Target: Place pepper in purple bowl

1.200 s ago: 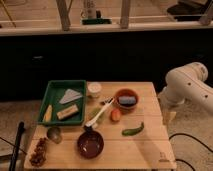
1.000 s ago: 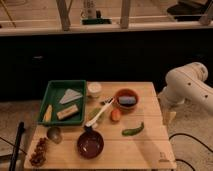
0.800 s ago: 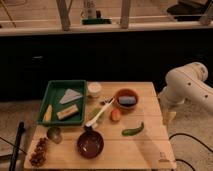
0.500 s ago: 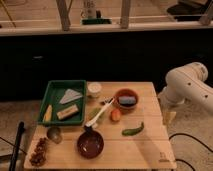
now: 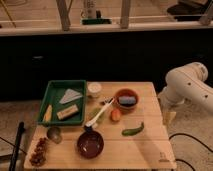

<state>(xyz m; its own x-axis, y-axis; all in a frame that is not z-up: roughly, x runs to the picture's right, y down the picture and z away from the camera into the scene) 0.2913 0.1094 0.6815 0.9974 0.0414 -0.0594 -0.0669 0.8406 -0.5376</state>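
While the white arm (image 5: 187,87) curls in at the right of the frame, your gripper (image 5: 168,118) hangs low just beside the right edge of the wooden table (image 5: 145,155); you cannot tell whether it is open or closed. The pepper (image 5: 133,130) lies flat on the table right of centre, between the gripper and the purple bowl (image 5: 90,144) and touching neither. That bowl sits upright near the lower edge, left of the pepper. Above the pepper you see an orange fruit (image 5: 116,115) and an orange-brown bowl (image 5: 126,95); a green tray (image 5: 50,92) fills the upper left of the table.
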